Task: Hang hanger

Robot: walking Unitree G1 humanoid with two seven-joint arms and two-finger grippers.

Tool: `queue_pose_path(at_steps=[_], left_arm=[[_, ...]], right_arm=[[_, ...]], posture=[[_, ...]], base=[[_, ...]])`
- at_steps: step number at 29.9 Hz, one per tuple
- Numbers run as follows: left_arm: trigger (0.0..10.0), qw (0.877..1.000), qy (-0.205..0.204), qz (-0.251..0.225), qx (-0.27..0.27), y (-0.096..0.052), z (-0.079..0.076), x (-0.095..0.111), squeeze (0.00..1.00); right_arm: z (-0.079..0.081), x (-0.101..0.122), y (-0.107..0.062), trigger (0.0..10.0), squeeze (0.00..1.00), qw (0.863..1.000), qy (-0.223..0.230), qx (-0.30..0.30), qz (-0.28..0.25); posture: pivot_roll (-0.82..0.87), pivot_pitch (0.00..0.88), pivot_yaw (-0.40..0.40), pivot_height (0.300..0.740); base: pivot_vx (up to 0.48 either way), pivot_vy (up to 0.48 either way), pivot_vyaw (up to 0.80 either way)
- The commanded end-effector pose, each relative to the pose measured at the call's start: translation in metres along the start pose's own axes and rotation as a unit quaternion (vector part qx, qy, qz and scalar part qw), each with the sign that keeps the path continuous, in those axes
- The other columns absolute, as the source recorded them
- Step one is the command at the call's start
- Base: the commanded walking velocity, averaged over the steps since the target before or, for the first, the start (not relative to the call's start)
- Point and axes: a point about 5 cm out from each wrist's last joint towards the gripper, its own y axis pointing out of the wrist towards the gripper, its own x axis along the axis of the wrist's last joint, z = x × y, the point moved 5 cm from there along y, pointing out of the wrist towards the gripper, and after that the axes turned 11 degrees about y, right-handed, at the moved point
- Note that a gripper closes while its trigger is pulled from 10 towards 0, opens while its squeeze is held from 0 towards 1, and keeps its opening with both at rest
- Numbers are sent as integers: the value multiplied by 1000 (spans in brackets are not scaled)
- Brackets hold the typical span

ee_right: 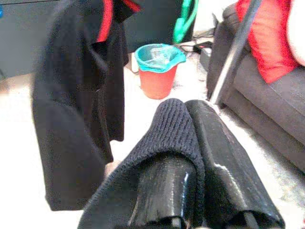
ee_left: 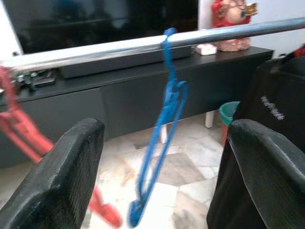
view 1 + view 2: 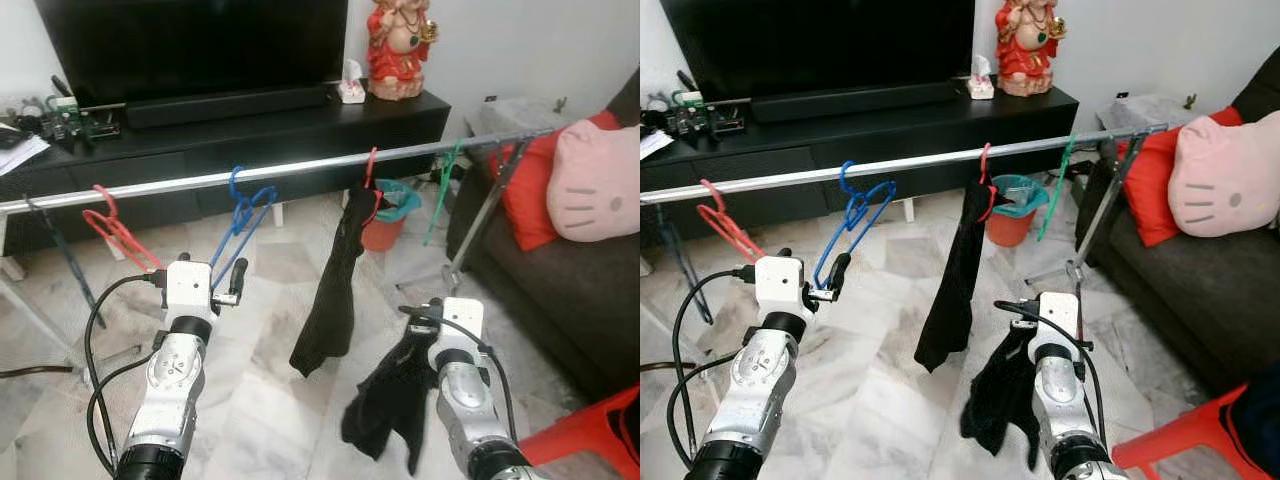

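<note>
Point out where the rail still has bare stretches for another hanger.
The rail is bare between the blue hanger and the red hanger holding the black garment, and between that and the green hanger. It's tighter between the blue hanger and the red hanger.

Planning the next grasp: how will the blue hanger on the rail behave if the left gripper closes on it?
The blue hanger looks thin and light, so it would probably swing. It hangs only by its hook on the smooth rail, so it may slide along. The left gripper is open just below it.
</note>
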Motion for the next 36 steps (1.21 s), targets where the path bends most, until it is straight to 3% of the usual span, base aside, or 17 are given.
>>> queue_pose_path(at_steps=[1,12,36], left_arm=[[10000,1000,-7,10,1,-1,1,-4,0],[10000,1000,-8,10,-2,0,0,-3,0],[10000,1000,-12,10,0,1,1,-3,0]], right_arm=[[2,10,3,10000,0,1000,8,2,-20],[0,8,4,10000,0,1000,-4,-6,-11],[1,7,3,10000,0,1000,-11,-8,-13]], posture=[[70,0,-41,740],[70,0,-41,740],[74,0,-39,740]], base=[[0,259,0],[0,260,-561],[0,261,0]])
